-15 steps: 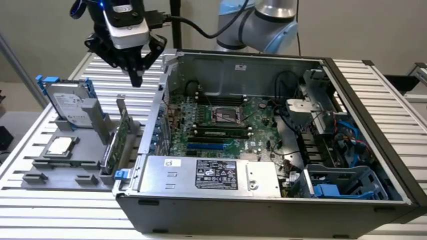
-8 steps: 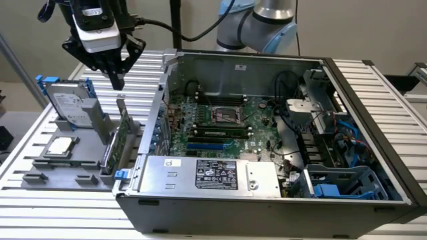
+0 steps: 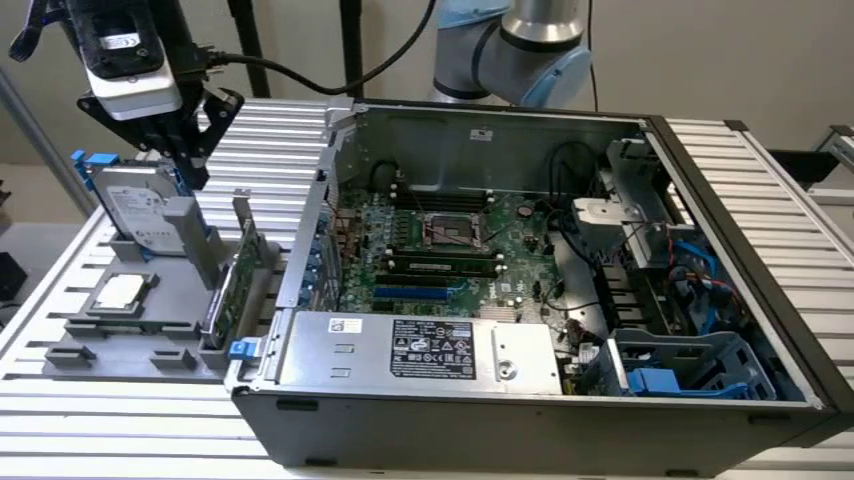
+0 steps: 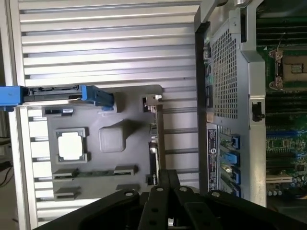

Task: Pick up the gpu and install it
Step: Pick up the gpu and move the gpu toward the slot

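Gripper (image 4: 167, 173) closed and empty above the grey tray (image 4: 96, 153), gpu (image 3: 226, 290) standing on edge at its five o'clock in the exterior view, beside the computer case (image 3: 400, 420): approach step, I'd say, and grasping needs jaws parted along that thin edge.

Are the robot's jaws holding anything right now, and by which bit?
Nothing. The gripper hangs above the grey tray with its jaws together and empty; the green card stands in the tray, untouched.

The gpu (image 3: 230, 290) is a thin green circuit-board card with a grey metal bracket strip at one end. It stands upright on its long edge in a slot of the grey tray (image 3: 127, 342), along the tray's edge on the exterior view's right.
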Controlling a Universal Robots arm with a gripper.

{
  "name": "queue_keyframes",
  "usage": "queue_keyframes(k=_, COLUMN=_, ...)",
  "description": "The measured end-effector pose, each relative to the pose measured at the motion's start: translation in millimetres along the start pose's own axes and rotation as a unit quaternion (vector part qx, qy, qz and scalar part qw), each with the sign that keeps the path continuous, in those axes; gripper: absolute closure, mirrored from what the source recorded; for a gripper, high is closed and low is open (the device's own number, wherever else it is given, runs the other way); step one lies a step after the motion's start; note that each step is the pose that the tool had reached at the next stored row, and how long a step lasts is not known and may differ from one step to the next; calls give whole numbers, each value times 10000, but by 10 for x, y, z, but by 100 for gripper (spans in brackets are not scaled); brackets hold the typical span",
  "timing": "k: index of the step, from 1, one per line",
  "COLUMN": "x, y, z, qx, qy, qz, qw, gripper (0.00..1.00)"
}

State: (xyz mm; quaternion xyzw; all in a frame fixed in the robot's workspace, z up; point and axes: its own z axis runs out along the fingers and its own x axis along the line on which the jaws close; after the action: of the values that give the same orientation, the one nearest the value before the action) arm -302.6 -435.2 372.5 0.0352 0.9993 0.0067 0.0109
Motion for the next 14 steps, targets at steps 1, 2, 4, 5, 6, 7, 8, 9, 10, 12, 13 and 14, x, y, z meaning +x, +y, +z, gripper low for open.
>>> queue_keyframes(k=1, x=41, y=-3, z=22, qx=1, qy=-2, qz=0, qw=10000, gripper=100)
queue_keyframes(k=2, x=41, y=-3, z=21, qx=4, qy=1, qz=0, qw=10000, gripper=100)
queue_keyframes(k=4, x=41, y=-3, z=21, qx=4, qy=1, qz=0, qw=10000, gripper=100)
queue_keyframes(k=5, x=41, y=-3, z=21, qx=4, qy=1, qz=0, qw=10000, gripper=100)
queue_keyframes(k=6, x=41, y=-3, z=21, qx=4, qy=1, qz=-1, qw=10000, gripper=100)
queue_keyframes(k=7, x=41, y=-3, z=21, qx=4, qy=1, qz=-1, qw=10000, gripper=100)
queue_keyframes(k=8, x=41, y=-3, z=21, qx=4, qy=1, qz=0, qw=10000, gripper=100)
queue_keyframes(k=9, x=41, y=-3, z=21, qx=4, qy=1, qz=0, qw=10000, gripper=100)
queue_keyframes(k=10, x=41, y=-3, z=21, qx=4, qy=1, qz=-1, qw=10000, gripper=100)
queue_keyframes(k=12, x=41, y=-3, z=21, qx=4, qy=1, qz=0, qw=10000, gripper=100)
queue_keyframes(k=13, x=41, y=-3, z=22, qx=4, qy=1, qz=0, qw=10000, gripper=100)
queue_keyframes(k=14, x=41, y=-3, z=22, qx=4, qy=1, qz=0, qw=10000, gripper=100)
